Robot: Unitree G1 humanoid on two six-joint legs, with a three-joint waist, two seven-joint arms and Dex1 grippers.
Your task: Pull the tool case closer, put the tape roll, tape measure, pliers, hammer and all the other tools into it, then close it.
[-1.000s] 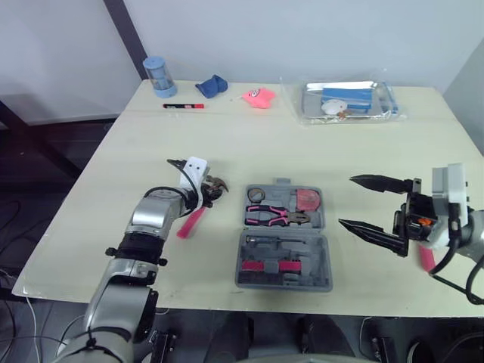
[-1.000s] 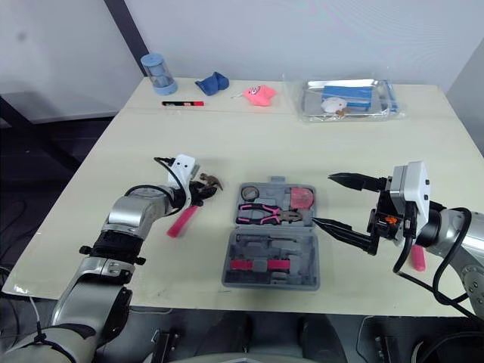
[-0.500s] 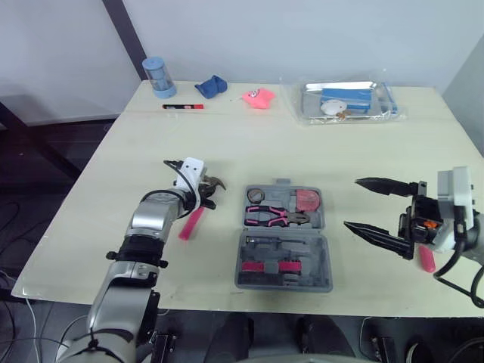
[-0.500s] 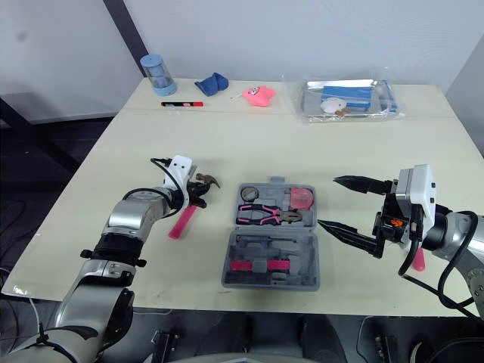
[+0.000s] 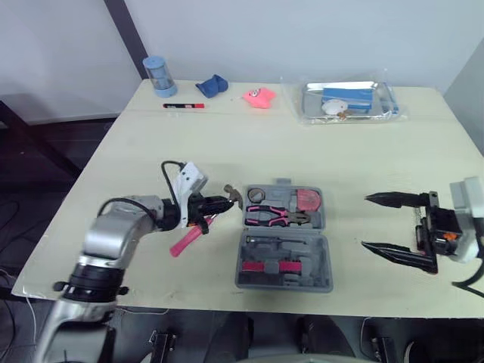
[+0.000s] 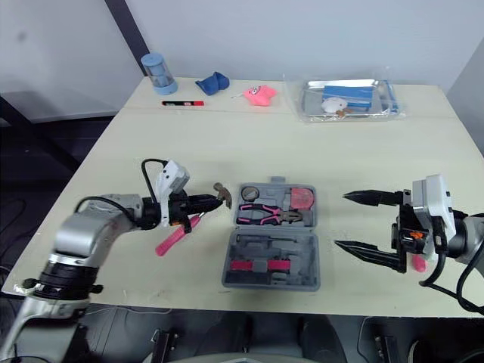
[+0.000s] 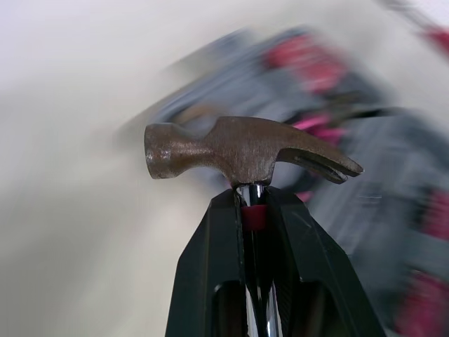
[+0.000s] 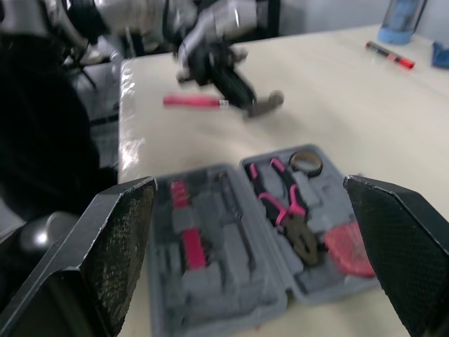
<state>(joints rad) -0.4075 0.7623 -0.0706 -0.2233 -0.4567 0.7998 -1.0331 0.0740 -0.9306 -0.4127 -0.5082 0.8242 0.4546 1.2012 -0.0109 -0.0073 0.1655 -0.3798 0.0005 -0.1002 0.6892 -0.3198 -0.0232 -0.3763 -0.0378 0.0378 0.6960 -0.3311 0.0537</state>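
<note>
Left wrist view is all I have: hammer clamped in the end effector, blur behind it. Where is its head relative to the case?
Observer: The hammer has its head just left of the far left corner of the open case, not yet over it.
Operator: Where does the handle go?
Observer: The pink handle trails back from the left end effector toward the robot, left of the case.
Operator: What's in the case already?
Observer: Pliers and a tape roll lie in its far half.
Operator: And the other arm?
Observer: The right end effector is open, to the right of the case and apart from it.
</note>
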